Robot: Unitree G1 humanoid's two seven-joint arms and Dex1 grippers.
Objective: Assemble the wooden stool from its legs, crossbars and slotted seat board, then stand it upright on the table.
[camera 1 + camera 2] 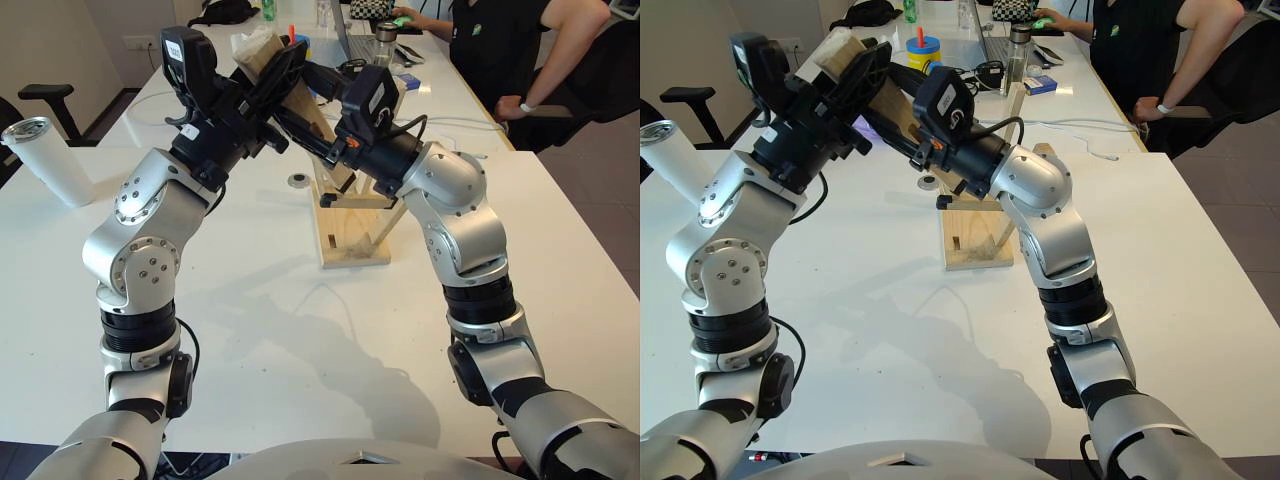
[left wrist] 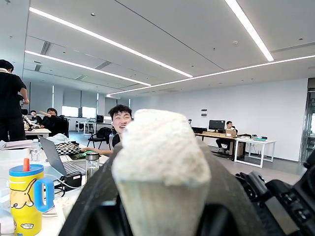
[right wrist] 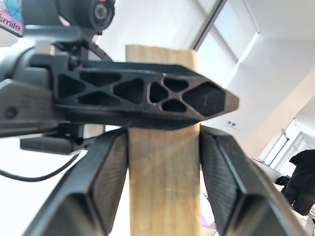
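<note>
wooden part [image 3: 162,196] in left hand [image 2: 160,145], right hand [image 3: 164,137] | white table [image 1: 560,230] | open office [image 2: 275,118]

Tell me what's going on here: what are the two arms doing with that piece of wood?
The left gripper and the right gripper are both clamped on one wooden leg, held slanted in the air above the white table, the left nearer its upper end. Below them a partly built stool frame sits on the table: a flat board with uprights and a crossbar. The arms hide whether the leg's lower end is seated in that frame.
</note>
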